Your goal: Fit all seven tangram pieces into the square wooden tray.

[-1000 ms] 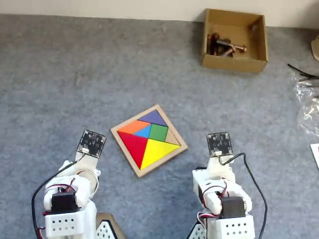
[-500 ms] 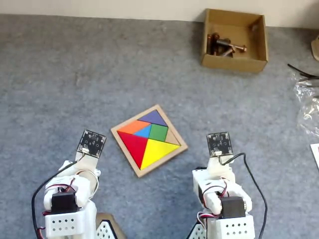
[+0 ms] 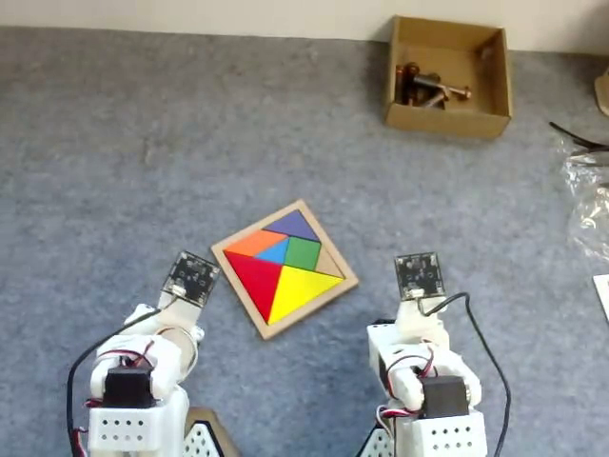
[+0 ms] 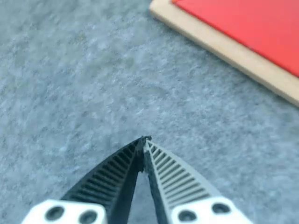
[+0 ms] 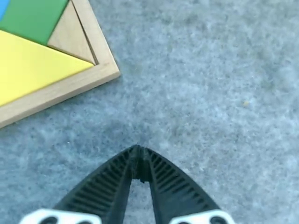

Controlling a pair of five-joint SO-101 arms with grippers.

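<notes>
Tray lies on the grey carpet, ahead of both sets of tips and between them, touching neither.

Left gripper: jaws pressed together on nothing, tips over bare carpet, tray rim ahead and off to one side with a clear gap. Right gripper: same, jaws closed and empty, tray corner ahead of the tips, apart.

Why, my read: no loose piece on the carpet near either set of jaws, so the right arm sits parked off the tray while the left one moves, also off it. Pieces lie flat and edge to edge inside the rim, so the layout looks done or nearly done.

View differences:
- High view gives the whole layout: red piece, yellow piece, green piece, blue piece, orange piece, purple piece, plus a tan triangle at the corner nearest the right jaws. Also a cardboard box, well beyond the tray.
- Wrist views give the jaw state.
- Right wrist view gets close on the tan triangle, wedged between green, yellow and rim. Can't tell whether it's an unpainted seventh piece or an empty slot showing the tray floor.
- Left wrist view: red face seated right against the rim.
</notes>
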